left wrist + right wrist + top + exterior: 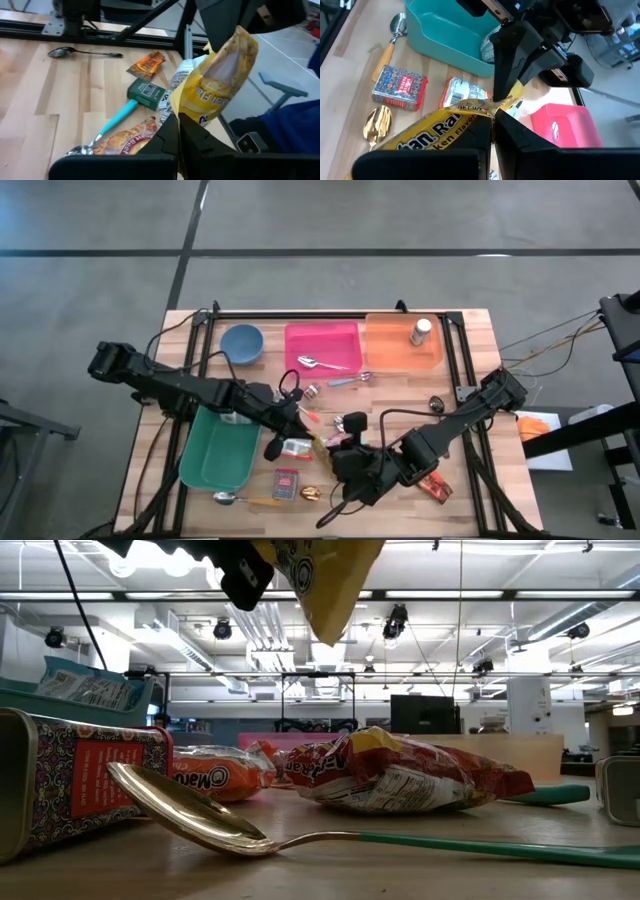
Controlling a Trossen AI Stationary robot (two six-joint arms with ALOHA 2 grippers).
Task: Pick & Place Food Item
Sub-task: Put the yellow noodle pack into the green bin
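A yellow noodle packet hangs in the air between my two grippers, above the middle of the table. My left gripper reaches in from the table's left and is shut on one end of the packet. From the right, my right gripper is shut on the packet too, close to the left fingers. The low view shows the packet's lower corner well above the tabletop. A teal bin stands just left of the grippers. My left gripper pinches the packet's near end between its two fingers, coming from the table's left and slanting a little down. The packet reaches away from the fingers toward the other gripper, clear of the table. My right gripper pinches a crumpled edge of the packet between its two fingers, slanting down from the table's right. The printed body trails beside and below the fingers, lifted clear.
Below lie a red snack bag, a teal-handled spoon, a patterned tin, a gold spoon and a small green box. A blue bowl, a pink bin and an orange bin line the far edge.
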